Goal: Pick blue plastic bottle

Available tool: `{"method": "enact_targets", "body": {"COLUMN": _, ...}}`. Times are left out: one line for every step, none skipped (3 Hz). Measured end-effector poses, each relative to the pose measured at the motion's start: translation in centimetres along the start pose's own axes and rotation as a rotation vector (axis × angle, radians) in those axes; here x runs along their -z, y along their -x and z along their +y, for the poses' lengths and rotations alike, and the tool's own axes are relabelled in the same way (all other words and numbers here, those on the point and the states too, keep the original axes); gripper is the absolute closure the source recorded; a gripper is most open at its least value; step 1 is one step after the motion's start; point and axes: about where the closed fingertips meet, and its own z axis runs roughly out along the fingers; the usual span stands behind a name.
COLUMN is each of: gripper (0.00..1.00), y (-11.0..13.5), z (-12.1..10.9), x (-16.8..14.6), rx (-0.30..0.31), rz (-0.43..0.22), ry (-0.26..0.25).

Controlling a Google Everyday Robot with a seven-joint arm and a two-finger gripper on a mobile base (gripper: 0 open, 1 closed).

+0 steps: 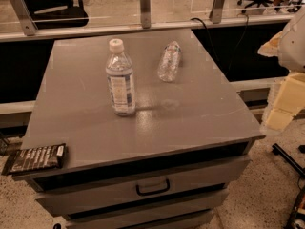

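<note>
The blue plastic bottle stands upright on the grey cabinet top, left of centre, with a white cap and a blue-and-white label. My gripper shows as pale cream parts at the right edge of the view, beside and off the cabinet's right side. It is well to the right of the bottle and apart from it, holding nothing that I can see.
A smaller clear label-less bottle lies on its side behind and right of the tall one. A dark snack packet overhangs the front left corner. Drawers with a black handle are below. A glass railing runs behind.
</note>
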Motion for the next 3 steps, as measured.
{"method": "enact_targets", "body": {"gripper": 0.00, "y": 0.0, "z": 0.0, "x": 0.0, "rx": 0.000, "rz": 0.000, "ry": 0.000}}
{"method": "enact_targets", "body": {"gripper": 0.00, "y": 2.0, "z": -0.7, "x": 0.1, "rx": 0.036, "rz": -0.081, "ry": 0.001}}
{"method": "enact_targets", "body": {"gripper": 0.00, "y": 7.3, "z": -2.6, "x": 0.3, "rx": 0.120, "rz": -0.275, "ry": -0.016}}
